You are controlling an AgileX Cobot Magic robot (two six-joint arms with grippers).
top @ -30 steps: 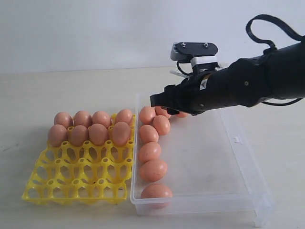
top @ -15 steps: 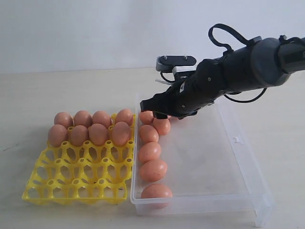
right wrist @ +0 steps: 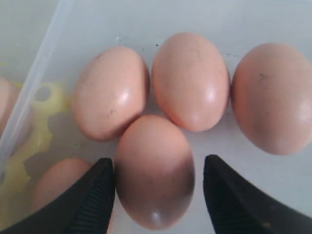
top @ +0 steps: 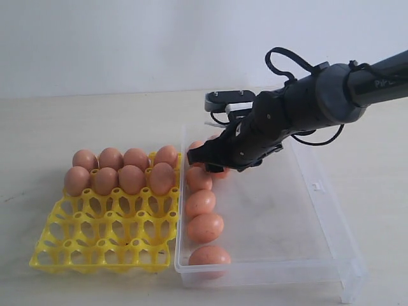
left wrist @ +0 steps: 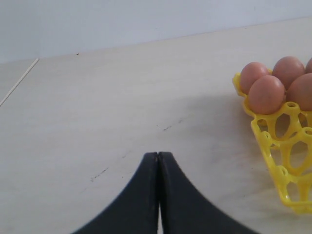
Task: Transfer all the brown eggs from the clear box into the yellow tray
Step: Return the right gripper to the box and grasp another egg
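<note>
1. Brown eggs (top: 204,227): split between two places, some in the yellow tray (top: 102,245) and the rest in the clear box (top: 274,271).
2. In the tray: eight, filling the two far rows of cups; nearer rows bare.
3. In the box: four in plain sight, lined up along the wall beside the tray; more at the far end of that line, partly hidden under the right gripper (top: 203,160).
4. Close up from the right wrist: four eggs (right wrist: 190,80) huddled and touching, a fifth partly seen near the box wall.
5. Clear box: sits on the table (top: 64,121) just beside the tray, long side against it.
6. Right gripper (right wrist: 159,163): down inside the far left corner of the box, jaws apart, straddling one egg of the cluster without pinching it; a gap shows on one side.
7. Left gripper (left wrist: 157,155): jaws pressed together with nothing between them, held well up over bare table (left wrist: 97,97), well apart from the box; a tray (left wrist: 273,146) corner with a few eggs (left wrist: 266,93) at the edge of its view.
</note>
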